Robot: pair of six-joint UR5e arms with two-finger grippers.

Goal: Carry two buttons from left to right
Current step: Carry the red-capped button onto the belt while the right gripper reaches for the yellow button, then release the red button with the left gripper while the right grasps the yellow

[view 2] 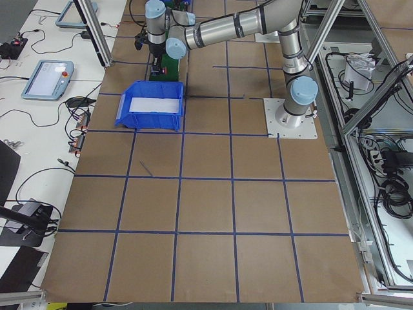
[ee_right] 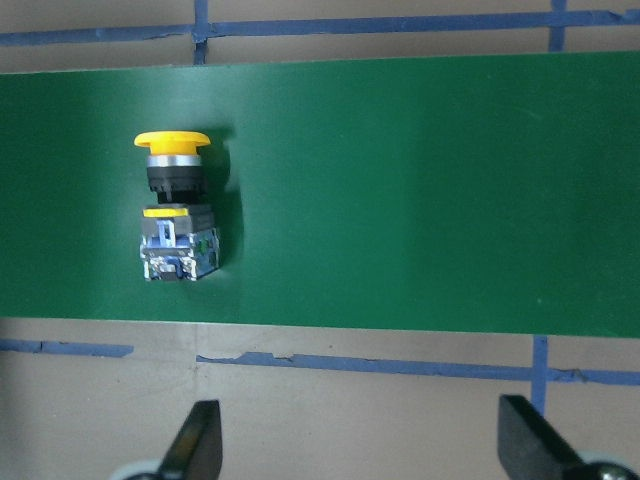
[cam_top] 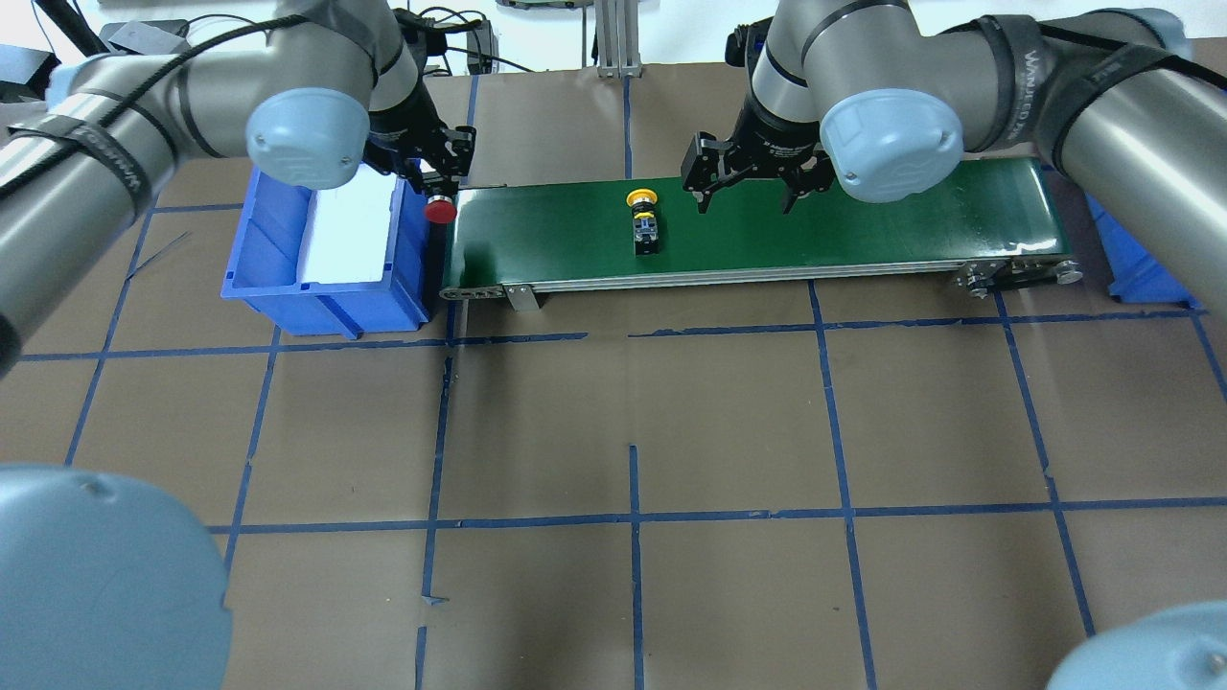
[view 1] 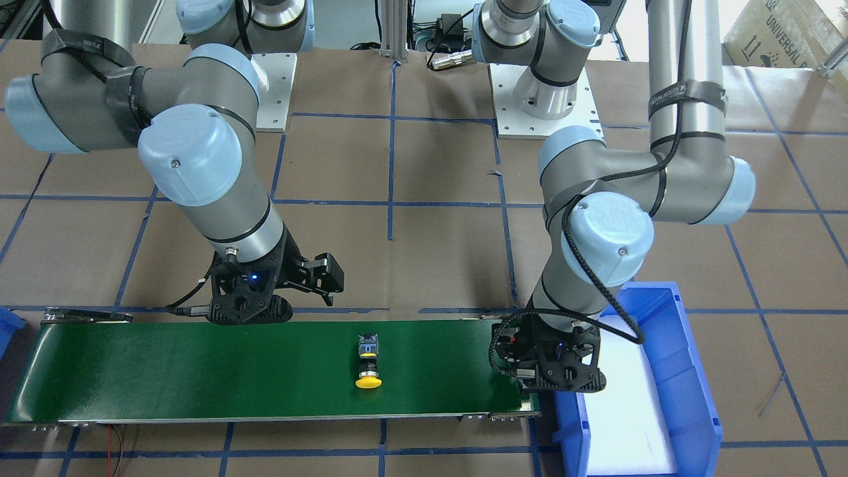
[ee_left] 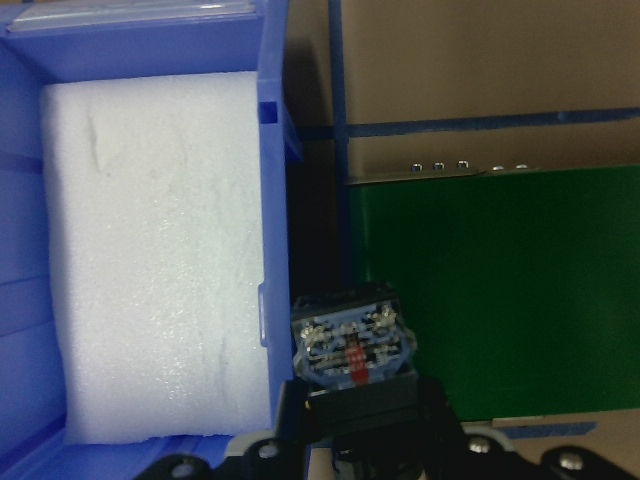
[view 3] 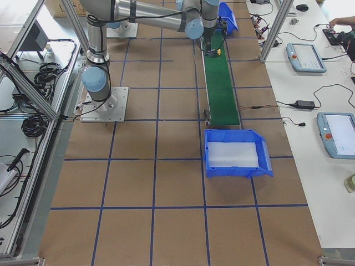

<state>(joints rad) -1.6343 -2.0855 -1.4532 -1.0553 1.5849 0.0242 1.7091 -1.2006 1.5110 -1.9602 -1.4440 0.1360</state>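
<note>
While the left gripper (cam_top: 433,185) clamps the red button (cam_top: 440,210), the right gripper (cam_top: 746,201) hangs open. Leftward of it, the yellow button (cam_top: 644,222) lies across the belt (cam_top: 863,225).

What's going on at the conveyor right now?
The left claw is shut on the red-capped push button, holding it at the end of the green conveyor belt, beside the blue bin with its white foam liner. The yellow-capped push button lies on its side mid-belt. The right claw hangs open near it, holding nothing.
</note>
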